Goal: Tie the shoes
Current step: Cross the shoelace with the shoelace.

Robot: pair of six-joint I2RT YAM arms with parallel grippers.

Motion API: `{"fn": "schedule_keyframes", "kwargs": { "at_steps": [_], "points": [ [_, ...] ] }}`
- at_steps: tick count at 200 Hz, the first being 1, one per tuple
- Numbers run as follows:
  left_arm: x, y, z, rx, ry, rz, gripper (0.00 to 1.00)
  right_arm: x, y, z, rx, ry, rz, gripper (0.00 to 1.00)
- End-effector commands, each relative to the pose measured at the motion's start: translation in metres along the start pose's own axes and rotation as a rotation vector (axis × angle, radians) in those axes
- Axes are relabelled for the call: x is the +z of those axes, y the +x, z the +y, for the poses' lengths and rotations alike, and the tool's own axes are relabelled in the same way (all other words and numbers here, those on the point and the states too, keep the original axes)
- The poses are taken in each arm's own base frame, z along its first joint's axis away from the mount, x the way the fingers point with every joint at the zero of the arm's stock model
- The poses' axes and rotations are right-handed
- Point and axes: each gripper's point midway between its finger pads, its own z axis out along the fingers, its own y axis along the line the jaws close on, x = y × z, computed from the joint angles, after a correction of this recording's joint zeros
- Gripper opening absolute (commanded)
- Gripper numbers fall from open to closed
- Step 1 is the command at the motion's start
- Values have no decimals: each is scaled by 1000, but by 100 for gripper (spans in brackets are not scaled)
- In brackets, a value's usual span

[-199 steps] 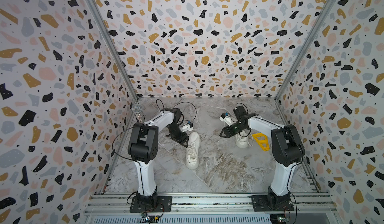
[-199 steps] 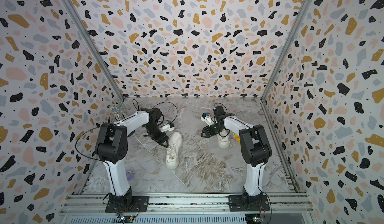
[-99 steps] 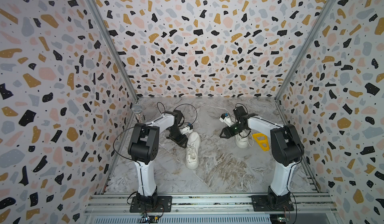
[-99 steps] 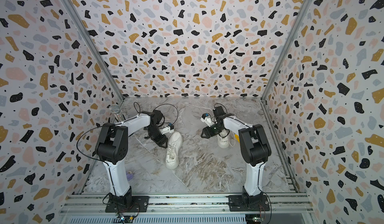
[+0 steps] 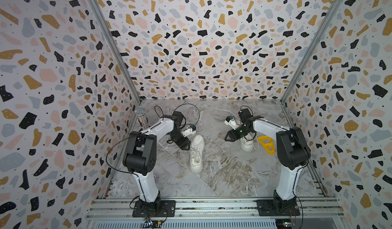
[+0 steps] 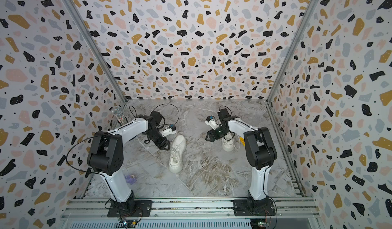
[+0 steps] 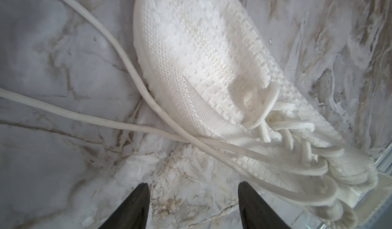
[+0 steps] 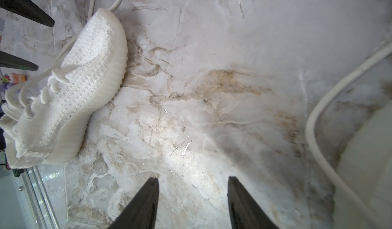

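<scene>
Shoe (image 5: 196, 153) just beside left tool (image 5: 185, 146); second shoe (image 5: 247, 145) seemingly close beside right tool (image 5: 227, 137); both tools parted, empty.

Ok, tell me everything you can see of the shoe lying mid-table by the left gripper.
The shoe is a cream low-top with a knit upper and a ribbed, chunky sole. It stands upright on the marble table, toe toward the back wall. Its laces are untied, two long ends trailing over the table. The open left gripper hovers beside it, apparently clear of it.
</scene>
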Motion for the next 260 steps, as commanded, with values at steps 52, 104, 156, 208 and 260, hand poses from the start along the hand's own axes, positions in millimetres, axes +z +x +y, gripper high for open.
{"fn": "schedule_keyframes", "kwargs": {
  "at_steps": [52, 104, 156, 208, 260],
  "points": [
    [14, -1, -10, 39, 67, 5, 73, -19, -10, 39, -89, -174, -16, 59],
    [18, -3, -45, 71, 111, 12, 74, -23, 2, 45, -128, -173, 20, 59],
    [17, -21, -80, 122, 122, 2, 74, -25, 9, 44, -137, -156, 23, 59],
    [5, -16, -46, 46, 26, -24, 74, -23, 13, 42, -138, -147, 29, 59],
    [10, -18, -43, 25, 96, -42, 74, -19, 11, 39, -126, -145, 29, 60]
  ]
}}
